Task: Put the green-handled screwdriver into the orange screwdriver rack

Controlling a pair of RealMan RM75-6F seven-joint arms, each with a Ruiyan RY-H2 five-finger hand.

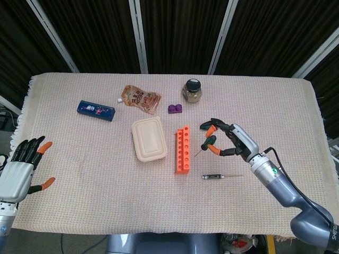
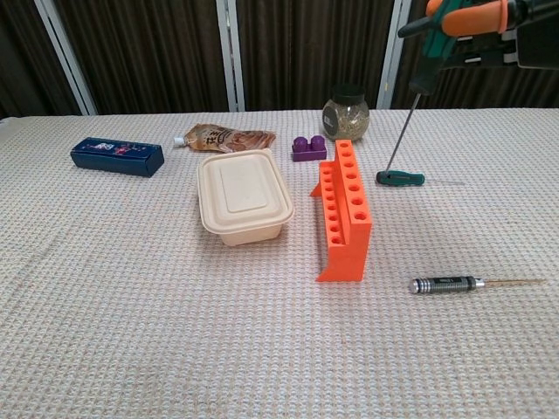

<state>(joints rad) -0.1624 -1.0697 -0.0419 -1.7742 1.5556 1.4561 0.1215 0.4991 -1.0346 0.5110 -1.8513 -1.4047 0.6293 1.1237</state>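
Right hand (image 1: 233,142) pinches the green-handled screwdriver (image 2: 421,59) by its handle between orange-tipped fingertips (image 2: 476,15), other fingers loosely curved around it; the tool is lifted clear of the table, handle up, thin shaft (image 2: 402,131) slanting down and left, tip pointing toward the orange screwdriver rack (image 1: 183,149) but not yet over it. In the head view the tip sits just right of the rack's near-middle holes. Risk: the pinch looks light and sits high on the handle, so the tool could swing or slip while being carried across. The shaft is tilted, so the tip could miss a hole, hit the rack top or catch its edge and push the light rack over or sideways. Also a second green-handled screwdriver (image 2: 400,178) lies flat on the cloth just right of the rack, under the hand; a low pass could knock it. A black-handled precision screwdriver (image 2: 447,284) lies nearer the front edge, well apart. The held tool looks slim: dark green handle, long narrow metal shaft, tip too small to make out. The rack stands upright, two rows of round holes, all look unfilled. Left hand (image 1: 18,169) hangs off the left table edge, fingers spread, holding nothing.
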